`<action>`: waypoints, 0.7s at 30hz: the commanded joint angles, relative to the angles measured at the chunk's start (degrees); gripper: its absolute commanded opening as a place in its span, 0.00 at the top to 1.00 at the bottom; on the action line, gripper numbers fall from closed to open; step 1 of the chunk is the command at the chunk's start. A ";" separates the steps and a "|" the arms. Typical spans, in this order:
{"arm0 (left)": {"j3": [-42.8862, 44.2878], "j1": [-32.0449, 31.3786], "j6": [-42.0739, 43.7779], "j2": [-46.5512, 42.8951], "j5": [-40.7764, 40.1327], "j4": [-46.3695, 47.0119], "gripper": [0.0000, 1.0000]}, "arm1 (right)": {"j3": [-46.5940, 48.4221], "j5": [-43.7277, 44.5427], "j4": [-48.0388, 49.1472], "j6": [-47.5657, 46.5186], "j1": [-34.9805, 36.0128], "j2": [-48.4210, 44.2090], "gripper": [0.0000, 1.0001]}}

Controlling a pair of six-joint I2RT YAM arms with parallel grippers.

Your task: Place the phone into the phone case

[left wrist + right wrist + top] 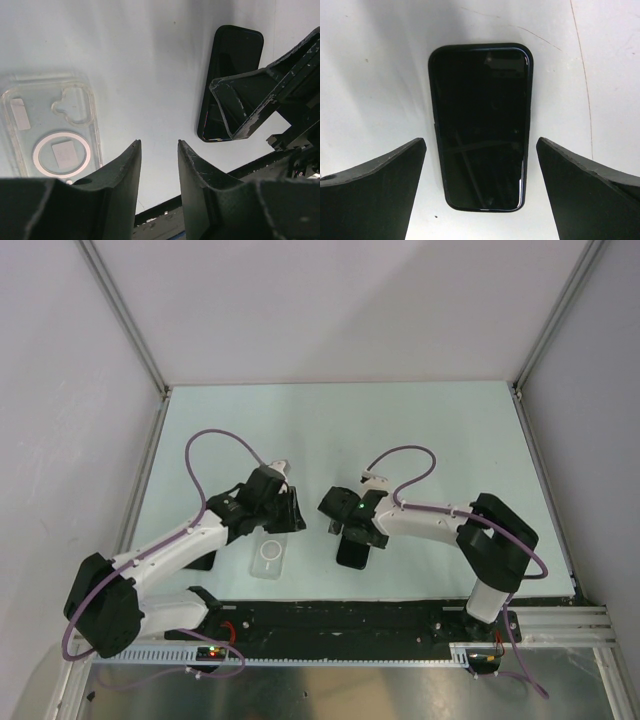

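My right fingers (375,195) stood wide astride the phone (480,127), which lay flat by the desk's (350,430) near edge. The phone case (50,135) lay nearby. My left fingers (120,185) were narrow and empty. I judged it best to centre first, then pinch the long edges.

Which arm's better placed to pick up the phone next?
Right. The open right gripper hovers over the phone, fingers either side; the left gripper is by the phone case, holding nothing.

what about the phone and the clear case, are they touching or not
Apart. The left wrist view shows the phone lying well to one side of the phone case, with bare table between them.
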 commanded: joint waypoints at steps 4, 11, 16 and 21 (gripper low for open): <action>0.09 0.32 0.62 -1.11 0.73 0.94 0.60 | 1.91 3.84 -4.80 2.69 1.07 -0.40 0.00; 0.22 0.35 0.69 -0.93 0.64 0.98 0.60 | 1.91 1.54 -1.63 0.14 1.08 1.60 0.01; 0.18 0.33 0.71 -0.78 0.67 1.01 0.60 | 1.90 0.76 -0.82 -0.23 0.81 3.08 0.01; 0.13 0.34 0.58 -0.65 0.52 1.00 0.60 | 1.42 0.23 0.13 -1.46 0.64 3.72 0.02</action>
